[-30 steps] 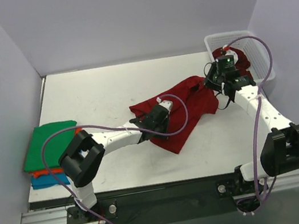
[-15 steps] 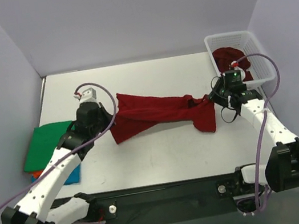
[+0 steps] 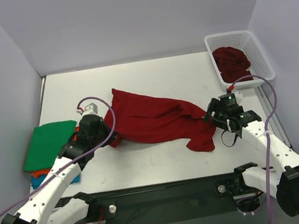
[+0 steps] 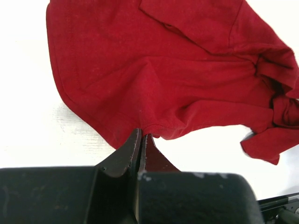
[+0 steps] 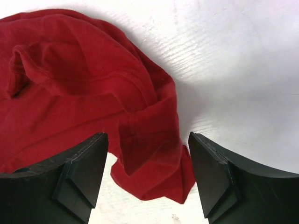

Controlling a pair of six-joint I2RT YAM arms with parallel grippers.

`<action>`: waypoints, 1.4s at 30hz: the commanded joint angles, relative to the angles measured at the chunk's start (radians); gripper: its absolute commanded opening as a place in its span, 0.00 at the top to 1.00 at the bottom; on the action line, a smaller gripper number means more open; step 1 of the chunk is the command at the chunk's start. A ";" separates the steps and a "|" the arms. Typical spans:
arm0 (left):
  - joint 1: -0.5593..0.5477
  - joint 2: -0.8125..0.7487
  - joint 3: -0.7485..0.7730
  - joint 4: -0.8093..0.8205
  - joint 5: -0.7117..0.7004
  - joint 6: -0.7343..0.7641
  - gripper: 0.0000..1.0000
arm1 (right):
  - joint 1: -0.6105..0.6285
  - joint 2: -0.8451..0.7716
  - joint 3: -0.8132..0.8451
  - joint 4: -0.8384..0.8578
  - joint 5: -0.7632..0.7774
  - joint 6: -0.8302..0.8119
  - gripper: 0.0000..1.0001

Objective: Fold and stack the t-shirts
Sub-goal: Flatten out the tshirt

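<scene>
Pinches the left edge of the dark red t-shirt (image 3: 157,122), sprawled across the middle of the table (image 3: 132,80), with the left hand (image 4: 141,140) and has the right hand (image 5: 145,137) spread around its bunched right end.

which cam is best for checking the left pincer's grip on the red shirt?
Left wrist: the left pincer is shut on the red shirt at its hem, with the pinch in plain sight. Top external shows the whole shirt, but the pinch is hard to see. Right wrist shows only the shirt's other end, at the open right pincer.
</scene>
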 commanded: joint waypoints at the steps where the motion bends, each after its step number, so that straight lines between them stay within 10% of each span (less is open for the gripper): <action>1: 0.012 -0.034 0.010 0.017 0.012 -0.015 1.00 | 0.027 -0.041 0.015 -0.055 0.129 0.004 0.30; 37: 0.029 -0.045 -0.007 0.032 0.060 -0.007 1.00 | 0.386 0.258 0.242 -0.340 0.549 0.001 0.61; 42: 0.030 -0.063 0.002 0.012 0.055 -0.009 1.00 | 0.377 0.243 0.250 -0.360 0.569 -0.019 0.85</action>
